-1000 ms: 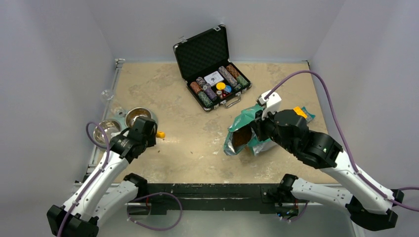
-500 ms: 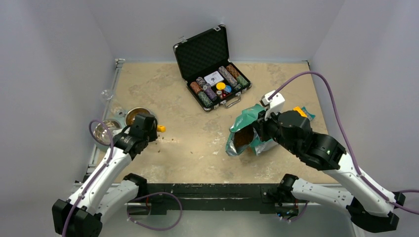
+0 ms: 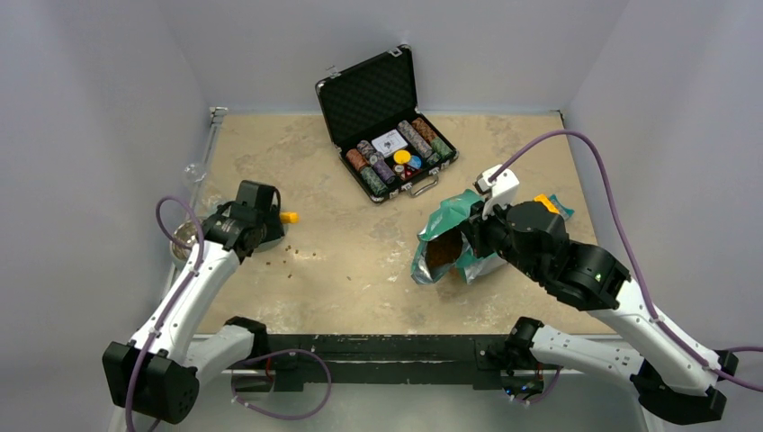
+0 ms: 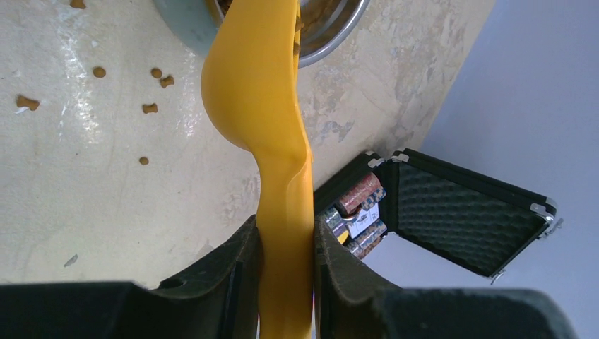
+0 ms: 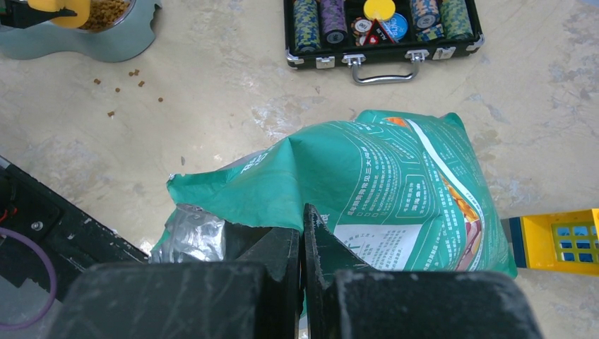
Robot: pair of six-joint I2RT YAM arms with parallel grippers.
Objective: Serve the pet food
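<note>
Left gripper [image 4: 285,227]: dark matte fingers clamped on the narrow handle of a yellow scoop [image 4: 258,92]. Smooth glossy plastic, waisted at the grip, swelling forward of the tips into a rounded cup. Cup reaching over the rim of a steel bowl [image 4: 337,39] straight ahead of the claw. Bowl round, polished, thin-walled. Kibble [image 4: 321,13] heaped inside, small brown dry pieces, partly hidden by the cup. Stray pellets [image 4: 27,103] on the table [image 4: 106,212] ahead and left of the fingers, some bone-shaped. Table beige, mottled, stone-like, faintly shiny.

Right gripper [image 5: 302,226]: fingers pressed together, pinching the top edge of the pouch [image 5: 381,176]. Teal-green film, creased and slumped, white print panel, lying just ahead of and below the tips. Crinkled silver foil lining showing left of the claw at the torn mouth. From above, brown kibble visible inside that open mouth.

Poker-chip case [image 5: 367,54] well ahead of the right claw: black, hard-shelled, metal corners and wire handle, striped chips in rows. Yellow block [image 5: 554,240] with square openings at the right, beside the pouch.
</note>
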